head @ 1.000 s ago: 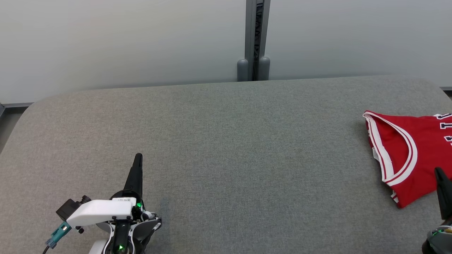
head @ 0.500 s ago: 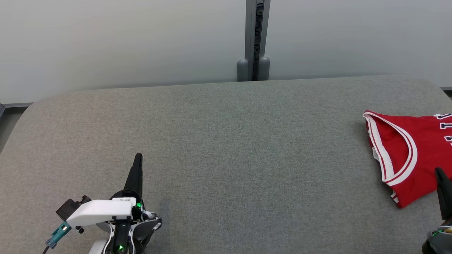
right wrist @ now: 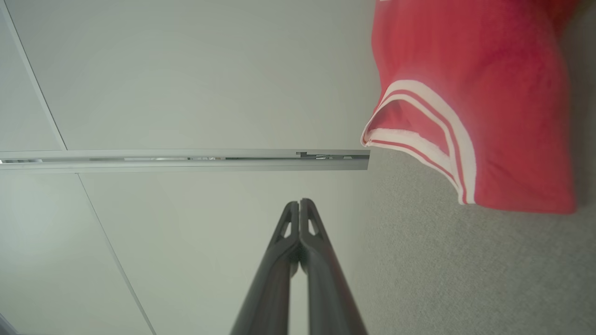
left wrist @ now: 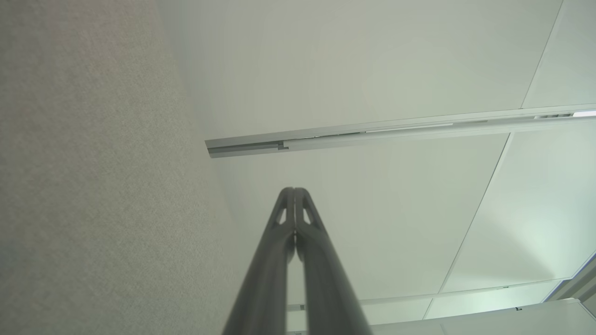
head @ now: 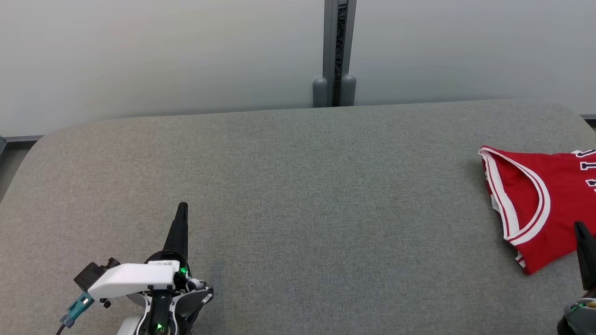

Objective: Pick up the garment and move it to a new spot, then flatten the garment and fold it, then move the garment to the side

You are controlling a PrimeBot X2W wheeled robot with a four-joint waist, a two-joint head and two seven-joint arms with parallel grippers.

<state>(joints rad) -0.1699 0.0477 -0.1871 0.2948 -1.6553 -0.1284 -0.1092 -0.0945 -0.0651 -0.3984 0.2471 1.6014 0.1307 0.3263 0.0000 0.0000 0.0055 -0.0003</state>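
Note:
The garment [head: 540,204] is a red sleeveless jersey with white trim, lying folded at the far right of the grey padded table [head: 298,195] and cut off by the frame edge. It also fills the upper right of the right wrist view [right wrist: 484,93]. My right gripper [head: 579,226] stands at the lower right, just in front of the garment's near edge, fingers pressed together and empty [right wrist: 299,203]. My left gripper [head: 182,205] rests at the lower left over bare table, far from the garment, shut with nothing in it [left wrist: 294,190].
A pale wall with a grey vertical post [head: 336,51] runs behind the table's far edge. The table's rounded left corner [head: 32,149] meets a strip of floor.

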